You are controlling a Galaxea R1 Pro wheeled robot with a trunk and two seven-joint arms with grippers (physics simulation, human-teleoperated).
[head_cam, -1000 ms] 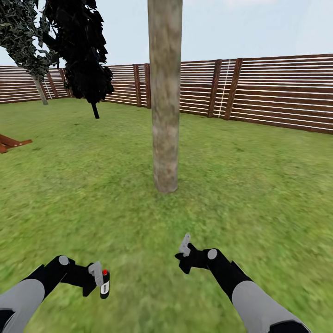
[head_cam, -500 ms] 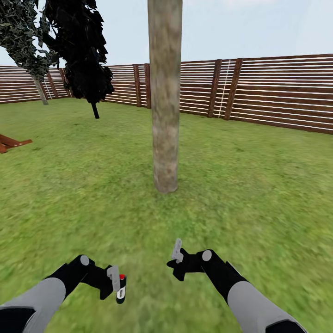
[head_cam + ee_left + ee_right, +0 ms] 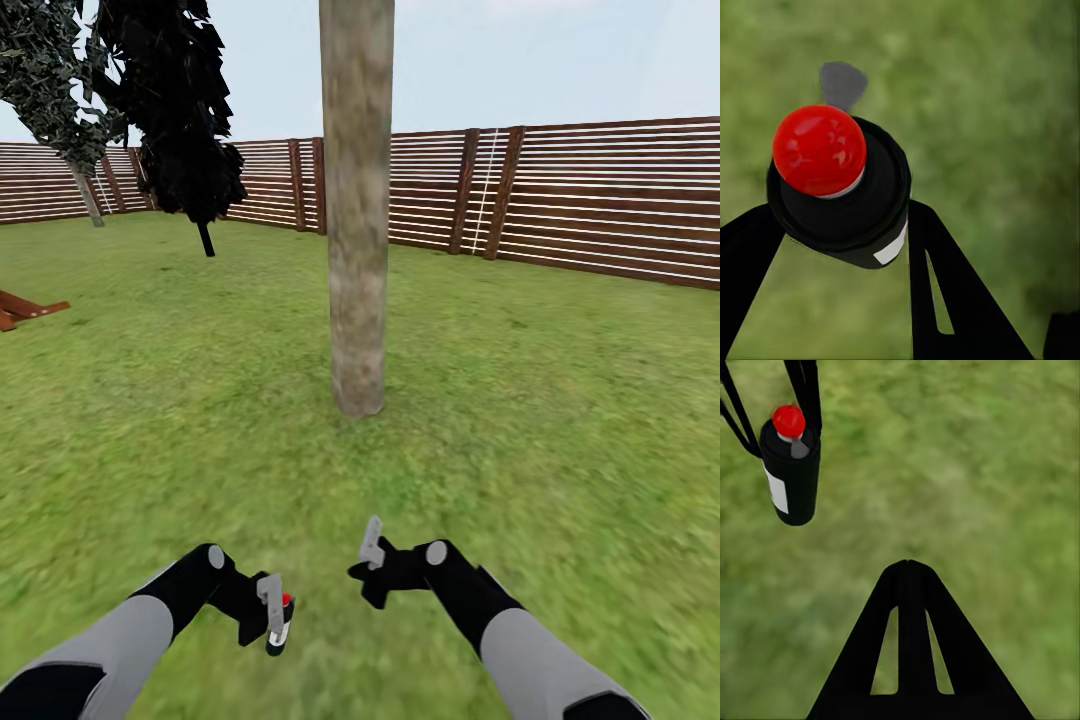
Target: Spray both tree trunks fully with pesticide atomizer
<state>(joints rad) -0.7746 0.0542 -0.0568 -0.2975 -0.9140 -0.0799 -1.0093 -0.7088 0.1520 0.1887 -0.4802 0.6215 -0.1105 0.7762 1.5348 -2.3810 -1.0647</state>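
Observation:
The pesticide atomizer (image 3: 280, 626), black with a white band and a red tip (image 3: 819, 148), hangs low over the lawn with my left gripper (image 3: 274, 618) shut on its body (image 3: 844, 217). In the right wrist view the atomizer (image 3: 790, 472) is pinched between the left fingers (image 3: 806, 390). My right gripper (image 3: 371, 545) is shut and holds nothing; its fingers (image 3: 911, 645) are pressed together over the grass. A thick mottled tree trunk (image 3: 357, 220) rises straight ahead, well beyond both grippers.
A brown slatted fence (image 3: 560, 195) bounds the lawn behind the trunk. A black cypress (image 3: 180, 120) and a second dark-leaved tree (image 3: 55, 90) stand at the far left. A low brown wooden piece (image 3: 25, 307) lies at the left edge.
My left gripper has carried the atomizer to the right, toward the middle. The right gripper has drifted left and slightly down, so the two now sit closer together.

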